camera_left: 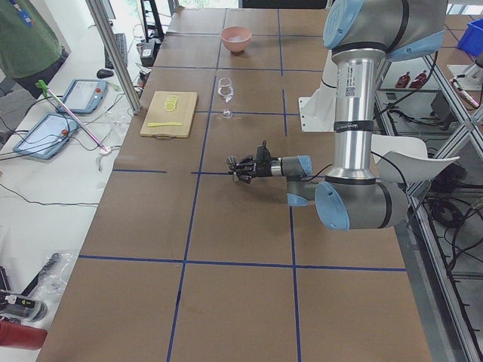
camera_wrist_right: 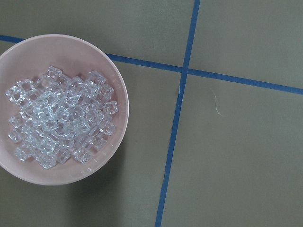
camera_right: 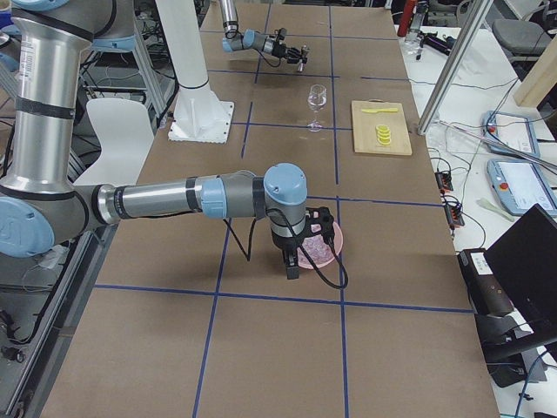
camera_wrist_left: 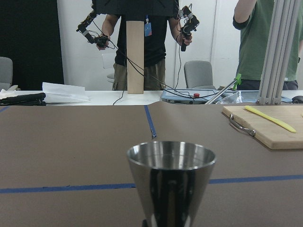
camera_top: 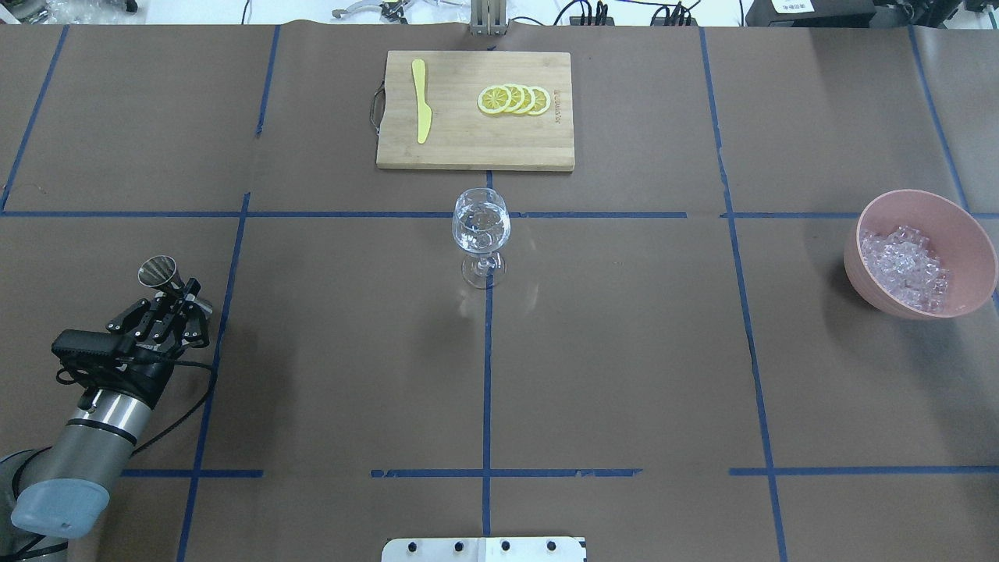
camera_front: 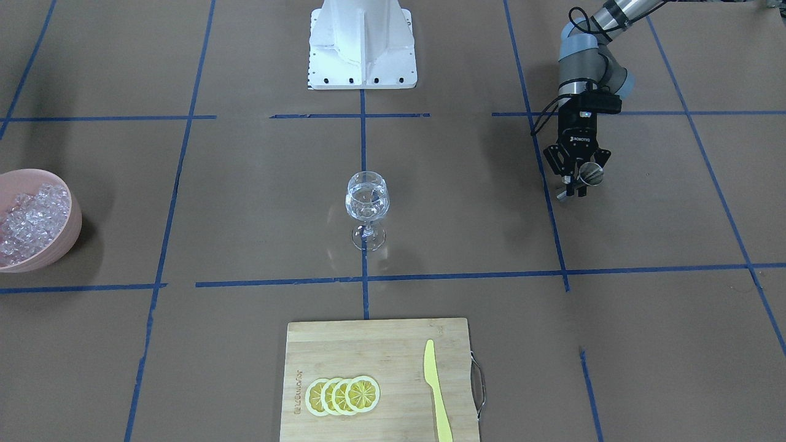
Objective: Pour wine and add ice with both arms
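Observation:
A clear wine glass (camera_top: 481,226) stands upright at the table's middle, with something clear in its bowl. My left gripper (camera_top: 168,293) hovers low at the table's left side, far from the glass. It is shut on a steel jigger (camera_top: 160,272), which fills the left wrist view as a metal cup (camera_wrist_left: 171,179). The ice (camera_wrist_right: 61,118) lies heaped in a pink bowl (camera_top: 968,234) at the right. My right gripper (camera_right: 296,252) hangs above that bowl; whether it is open or shut I cannot tell. No wine shows in any view.
A wooden cutting board (camera_top: 468,148) with lemon slices (camera_top: 515,100) and a yellow knife (camera_top: 422,109) lies beyond the glass. The white pedestal base (camera_front: 362,67) stands at the robot's edge. People stand beyond the far edge (camera_wrist_left: 142,42).

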Robot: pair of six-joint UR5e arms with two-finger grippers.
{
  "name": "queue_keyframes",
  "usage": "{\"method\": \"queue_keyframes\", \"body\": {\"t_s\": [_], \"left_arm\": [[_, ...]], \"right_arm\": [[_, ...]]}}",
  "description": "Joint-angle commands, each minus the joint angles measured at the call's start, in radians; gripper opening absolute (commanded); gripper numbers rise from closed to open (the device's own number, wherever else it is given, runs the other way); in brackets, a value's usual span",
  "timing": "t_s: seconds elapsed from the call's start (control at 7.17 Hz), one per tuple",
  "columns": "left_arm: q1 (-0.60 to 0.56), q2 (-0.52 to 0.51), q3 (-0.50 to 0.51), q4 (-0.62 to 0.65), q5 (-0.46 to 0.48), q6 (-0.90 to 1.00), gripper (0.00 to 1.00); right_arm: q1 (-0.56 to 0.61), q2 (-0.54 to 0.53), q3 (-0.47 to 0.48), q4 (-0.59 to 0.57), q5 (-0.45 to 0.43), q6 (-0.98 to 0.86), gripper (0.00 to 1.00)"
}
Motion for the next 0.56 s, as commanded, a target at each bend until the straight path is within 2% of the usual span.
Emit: {"method": "queue_keyframes", "body": {"t_s": [0.0,0.42], "left_arm": [[0.009,-0.002,0.008,-0.003,0.002,-0.002,0.00],[0.010,-0.010,0.019,-0.003,0.002,-0.002,0.02]], "right_arm": [[0.000,-0.001,0.001,0.000,0.000,-0.002,1.00],[0.000,-0.001,-0.001,0.000,0.000,-0.002,1.00]]}}
